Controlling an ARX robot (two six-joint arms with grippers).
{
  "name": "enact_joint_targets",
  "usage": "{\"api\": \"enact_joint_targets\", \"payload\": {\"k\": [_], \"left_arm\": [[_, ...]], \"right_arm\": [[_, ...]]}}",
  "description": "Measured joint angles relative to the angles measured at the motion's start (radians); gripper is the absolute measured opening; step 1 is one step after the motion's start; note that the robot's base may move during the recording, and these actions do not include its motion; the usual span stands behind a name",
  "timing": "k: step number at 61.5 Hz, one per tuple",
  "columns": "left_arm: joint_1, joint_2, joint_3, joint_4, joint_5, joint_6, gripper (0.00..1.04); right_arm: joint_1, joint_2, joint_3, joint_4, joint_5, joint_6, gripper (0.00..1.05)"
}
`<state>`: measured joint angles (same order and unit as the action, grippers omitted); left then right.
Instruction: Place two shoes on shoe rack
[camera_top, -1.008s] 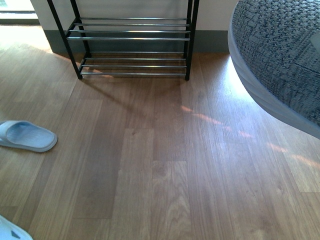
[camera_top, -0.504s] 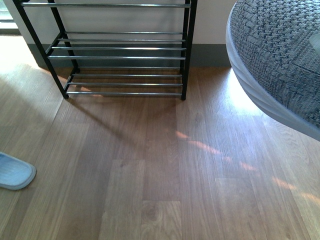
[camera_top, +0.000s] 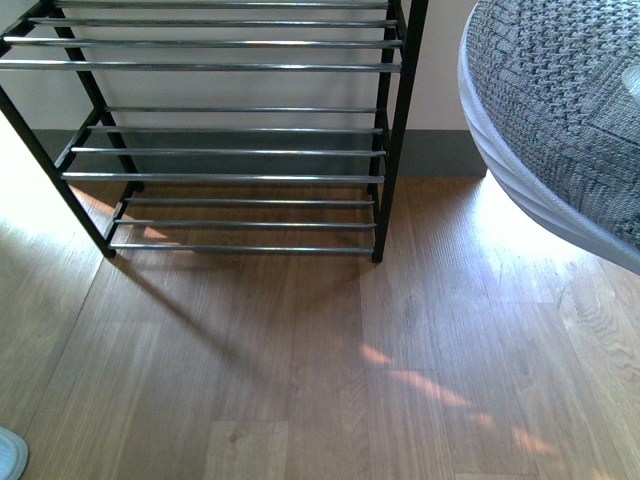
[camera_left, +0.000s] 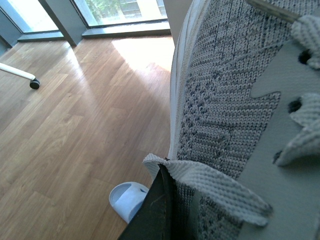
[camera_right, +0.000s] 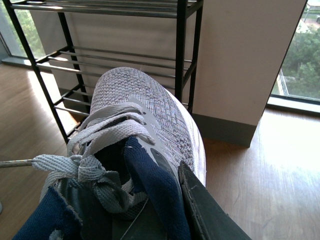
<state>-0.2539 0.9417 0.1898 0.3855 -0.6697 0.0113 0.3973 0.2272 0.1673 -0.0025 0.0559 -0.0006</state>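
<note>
The shoe rack (camera_top: 392, 150) stands against the wall, with black side frames and chrome bars; it also shows in the right wrist view (camera_right: 181, 55). A grey knit shoe (camera_top: 560, 110) with a white sole hangs close to the camera at the front view's top right; no gripper shows there. My left gripper (camera_left: 172, 181) is shut on a grey knit shoe (camera_left: 225, 100) at its collar, with one black finger (camera_left: 154, 212) showing. My right gripper (camera_right: 152, 200) is shut on the other shoe (camera_right: 135, 107) at its navy collar, its toe pointing at the rack.
A light blue slipper (camera_left: 127, 200) lies on the wood floor below the left shoe; its edge shows at the front view's bottom left (camera_top: 8, 455). A chair caster (camera_left: 34, 85) stands near the windows. A white wall corner (camera_right: 240, 65) is beside the rack.
The rack has grown larger and moved lower in the front view, so I am closer to it. The slipper now appears nearer the view's bottom left corner. The shoe at top right holds its place.
</note>
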Motion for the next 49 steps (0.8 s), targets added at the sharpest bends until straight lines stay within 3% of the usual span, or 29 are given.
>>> {"api": "enact_joint_targets", "payload": {"k": [49], "left_arm": [[0.004, 0.001, 0.0, 0.0, -0.003, 0.0, 0.06]], "right_arm": [[0.0, 0.0, -0.001, 0.0, 0.001, 0.0, 0.01]]}}
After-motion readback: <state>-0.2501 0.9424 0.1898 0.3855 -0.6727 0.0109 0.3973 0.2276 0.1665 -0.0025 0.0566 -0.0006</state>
